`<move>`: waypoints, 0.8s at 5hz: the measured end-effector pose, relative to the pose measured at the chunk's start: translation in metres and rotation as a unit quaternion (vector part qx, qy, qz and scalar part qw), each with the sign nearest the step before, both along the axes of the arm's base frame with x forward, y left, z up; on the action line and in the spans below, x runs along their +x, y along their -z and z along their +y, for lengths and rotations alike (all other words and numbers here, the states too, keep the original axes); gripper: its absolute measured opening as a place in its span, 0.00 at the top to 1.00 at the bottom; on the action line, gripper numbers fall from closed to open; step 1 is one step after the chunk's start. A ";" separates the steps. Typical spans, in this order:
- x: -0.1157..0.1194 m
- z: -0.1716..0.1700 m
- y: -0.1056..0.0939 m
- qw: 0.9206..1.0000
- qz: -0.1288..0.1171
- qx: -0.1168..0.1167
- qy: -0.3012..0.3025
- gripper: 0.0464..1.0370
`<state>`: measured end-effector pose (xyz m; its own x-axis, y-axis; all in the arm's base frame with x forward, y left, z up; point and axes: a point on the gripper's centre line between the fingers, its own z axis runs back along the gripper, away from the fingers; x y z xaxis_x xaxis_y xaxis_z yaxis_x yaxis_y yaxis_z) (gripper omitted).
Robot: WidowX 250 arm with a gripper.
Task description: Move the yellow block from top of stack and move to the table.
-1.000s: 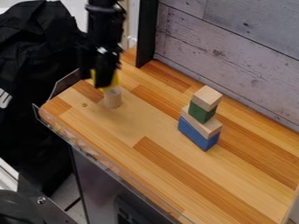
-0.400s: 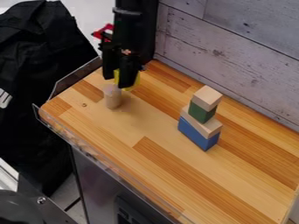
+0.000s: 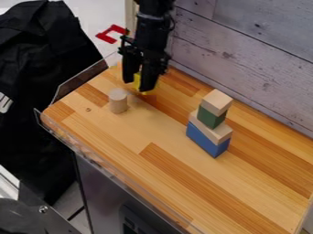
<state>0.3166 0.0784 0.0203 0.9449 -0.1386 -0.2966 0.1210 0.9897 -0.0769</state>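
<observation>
Over by the far left part of the wooden surface (image 3: pixel 183 183), the black hand (image 3: pixel 137 85) hangs down with the yellow block (image 3: pixel 136 81) pinched between its fingers, which stand apart by the block's width. The block sits low down, level with the fingertips, a bit of yellow peeking through the gap and some more past the finger on the right of the view. From where I'm standing, the short wooden cylinder (image 3: pixel 118 101) is upright on the near side of the hand, just beside it and a little to the left, with its top bare. The pile with the blue block (image 3: pixel 205 140) at the bottom is well apart from them, off to the right: a plain wooden block (image 3: pixel 211 129) lies over the blue, then a green block (image 3: pixel 210 117), then a plain cube (image 3: pixel 217 101) on top.

The nearer finger covers a good part of the yellow block, so I can't make out its full shape, nor can I say whether its underside touches the surface or hangs just above it. The arm is cut off by the top edge of the view, and the red piece (image 3: pixel 107 36) beside it is hard to identify.
</observation>
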 end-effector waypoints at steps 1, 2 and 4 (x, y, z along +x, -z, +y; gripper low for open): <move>0.005 -0.004 0.007 1.000 0.006 0.010 -0.005 0.48; 0.003 -0.008 0.017 0.999 0.022 0.019 -0.020 0.48; 0.006 -0.004 0.021 0.997 0.020 0.030 -0.074 0.42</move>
